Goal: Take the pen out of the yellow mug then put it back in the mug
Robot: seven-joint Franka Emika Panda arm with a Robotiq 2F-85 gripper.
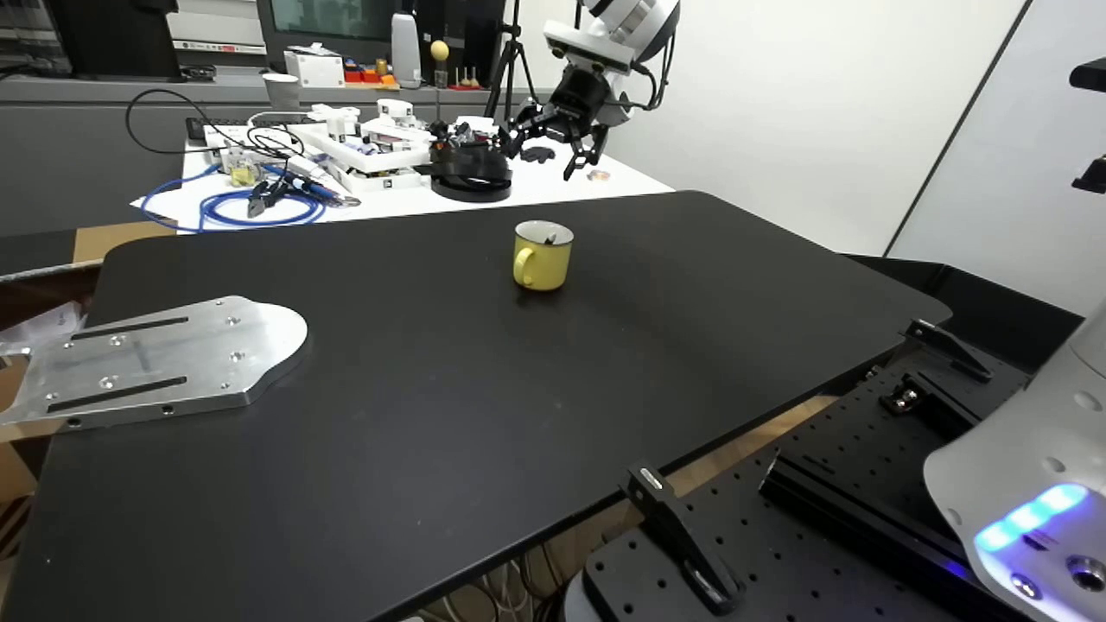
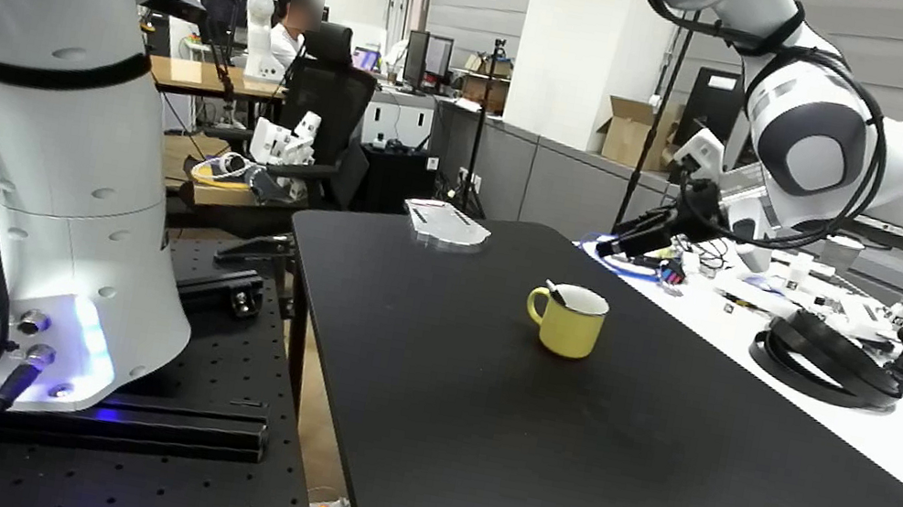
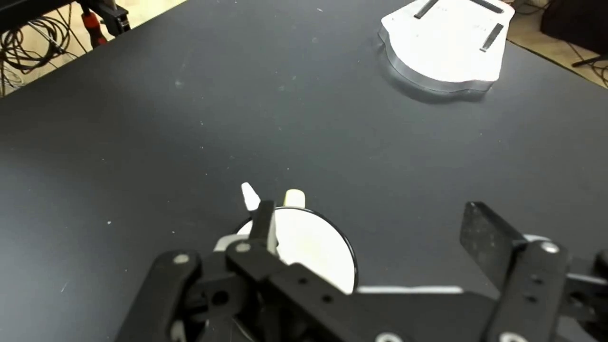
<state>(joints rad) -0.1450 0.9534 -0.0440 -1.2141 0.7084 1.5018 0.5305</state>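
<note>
The yellow mug [image 1: 543,268] stands upright on the black tabletop, also in an exterior view [image 2: 572,330]. In the wrist view the yellow mug [image 3: 318,242] shows its pale inside and dark rim, partly hidden by the left finger. The pen [image 2: 556,293] leans in the mug with its whitish end above the rim on the handle side. A little of the pen [image 1: 550,238] shows at the rim, and its white tip [image 3: 250,196] shows beside the left finger. My gripper [image 3: 370,213] is open and empty, above the table and apart from the mug; it also shows in both exterior views [image 1: 543,157] [image 2: 613,243].
A silver metal plate [image 1: 173,354] lies at one end of the black table [image 1: 449,449]. A white table [image 1: 639,177] with cables, tools and a black round object [image 1: 471,168] adjoins the far edge. Black clamps [image 1: 683,536] sit at the edge near the robot base [image 2: 76,224].
</note>
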